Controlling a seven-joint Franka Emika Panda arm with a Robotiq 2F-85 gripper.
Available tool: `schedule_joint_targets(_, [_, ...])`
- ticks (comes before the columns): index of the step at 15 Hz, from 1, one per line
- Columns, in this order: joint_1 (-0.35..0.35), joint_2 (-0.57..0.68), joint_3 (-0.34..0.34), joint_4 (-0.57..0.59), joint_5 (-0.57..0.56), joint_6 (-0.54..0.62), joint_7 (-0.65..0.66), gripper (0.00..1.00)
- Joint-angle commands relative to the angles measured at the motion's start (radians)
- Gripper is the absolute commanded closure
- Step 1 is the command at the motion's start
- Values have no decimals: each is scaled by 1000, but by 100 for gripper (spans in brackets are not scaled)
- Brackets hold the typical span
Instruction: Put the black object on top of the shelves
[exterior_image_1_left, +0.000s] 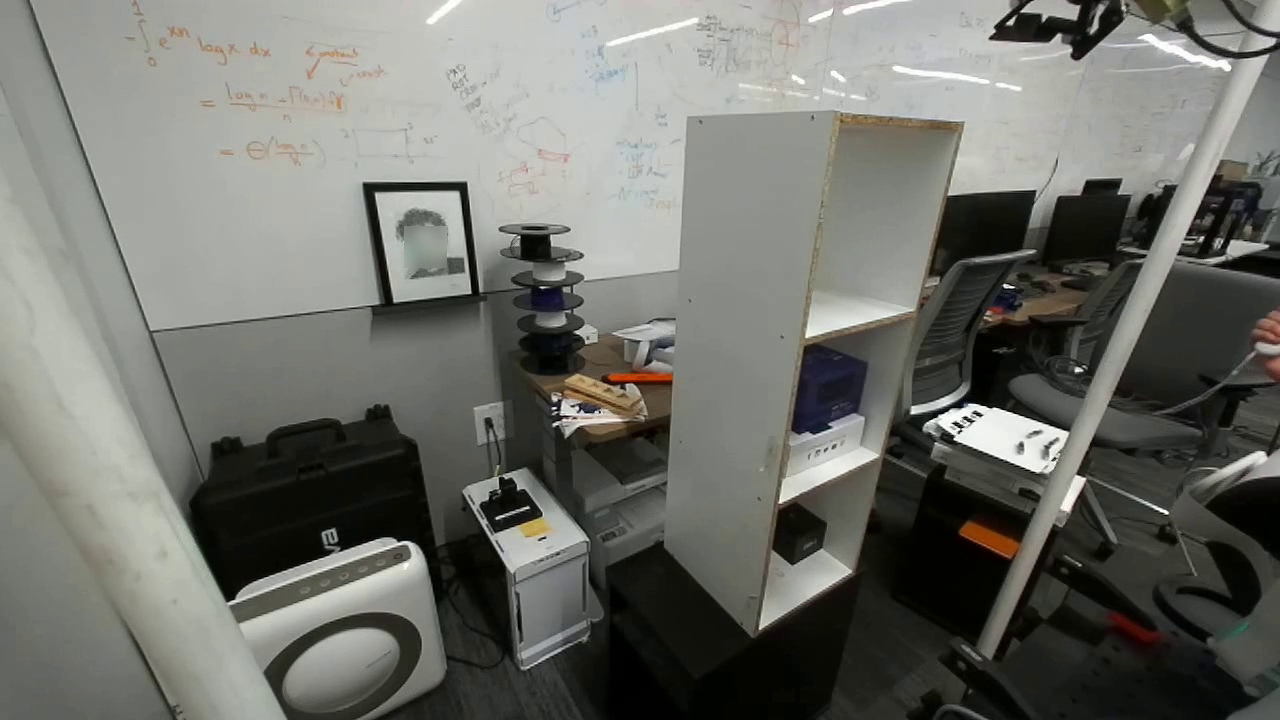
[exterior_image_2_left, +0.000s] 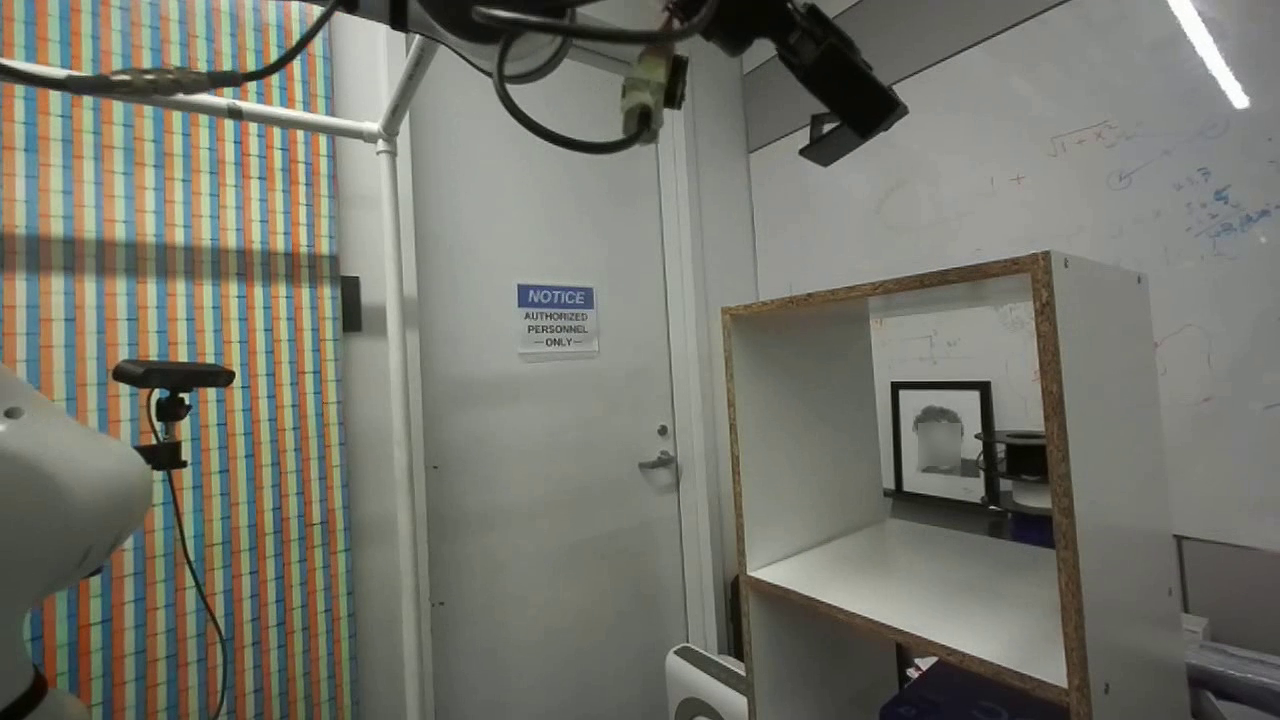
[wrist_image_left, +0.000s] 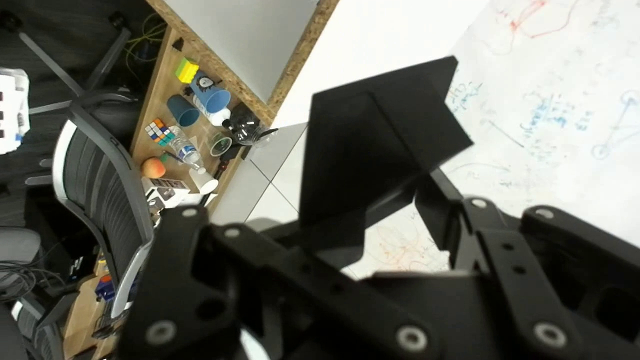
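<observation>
My tool (wrist_image_left: 392, 212) grips the black object (wrist_image_left: 355, 150) in the wrist view; in both exterior views I see it hanging high, apart from the white shelves (exterior_image_1_left: 750, 350).

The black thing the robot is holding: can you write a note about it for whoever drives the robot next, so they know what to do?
Gripper: shut on the black object; exactly what that object is, I can't tell.
White shelving unit: standing upright on a black base.
Done: the black object is gripped, and the gripper shows higher than the unit's top in both exterior views.
Left: the object isn't set on top yet. Probably bring it over the top, lower it gently until it rests there, then open and back away.
</observation>
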Motion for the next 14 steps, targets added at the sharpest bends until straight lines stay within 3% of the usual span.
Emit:
schedule_joint_targets(1, [3,221,34,201,29,29,73,84])
schedule_joint_targets(9, [19,520,86,499,-30,-11,210,83])
schedule_joint_targets(10, [23,551,93,525,-40,-14,219,78])
schedule_joint_targets(11, [27,578,100,545,-43,-19,225,36])
schedule_joint_targets(12, [33,600,106,559,-31,-29,220,35])
schedule_joint_targets(14, [78,633,78,578,-15,-51,202,22])
